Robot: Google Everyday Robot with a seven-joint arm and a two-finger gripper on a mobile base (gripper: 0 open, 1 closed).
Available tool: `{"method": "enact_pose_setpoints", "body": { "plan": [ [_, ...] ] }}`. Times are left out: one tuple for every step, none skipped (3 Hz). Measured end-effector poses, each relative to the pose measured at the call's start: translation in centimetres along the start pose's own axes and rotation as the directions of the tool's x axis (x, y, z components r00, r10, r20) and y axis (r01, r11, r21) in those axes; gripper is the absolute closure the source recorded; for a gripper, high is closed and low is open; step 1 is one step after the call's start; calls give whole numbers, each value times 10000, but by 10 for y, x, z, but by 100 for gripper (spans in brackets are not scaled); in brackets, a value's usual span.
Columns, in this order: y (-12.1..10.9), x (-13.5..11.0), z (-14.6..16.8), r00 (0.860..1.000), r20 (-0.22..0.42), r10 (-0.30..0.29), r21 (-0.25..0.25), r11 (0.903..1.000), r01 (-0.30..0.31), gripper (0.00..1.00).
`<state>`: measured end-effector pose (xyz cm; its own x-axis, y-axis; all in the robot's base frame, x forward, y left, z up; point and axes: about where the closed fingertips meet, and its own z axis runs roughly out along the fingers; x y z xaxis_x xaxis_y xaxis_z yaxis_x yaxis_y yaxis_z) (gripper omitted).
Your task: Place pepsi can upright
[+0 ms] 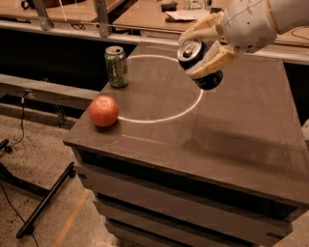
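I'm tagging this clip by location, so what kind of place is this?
Probably a lab or workshop: a drawer cabinet with a white circle on top, workbenches behind, a black stand on a speckled floor. The gripper holds the pepsi can tilted above the cabinet.

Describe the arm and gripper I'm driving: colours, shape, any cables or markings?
The gripper, at upper right above the table, has two thick cream-tan fingers with angular, faceted outlines. Behind them is a smooth, rounded white wrist housing that widens into the arm. No cables, sleeves or markings show in this view.
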<state>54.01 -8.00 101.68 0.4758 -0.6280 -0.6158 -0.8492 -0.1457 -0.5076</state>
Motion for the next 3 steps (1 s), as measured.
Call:
{"method": "enact_pose_setpoints", "body": {
  "plan": [
    [9,0,7,9871,979,1267,427,9904,-1313,100],
    [16,11,15,9607,1678,2211,723,9691,-2357,100],
    [19,20,24,9255,2488,2856,977,9433,-3173,100]
  ]
}}
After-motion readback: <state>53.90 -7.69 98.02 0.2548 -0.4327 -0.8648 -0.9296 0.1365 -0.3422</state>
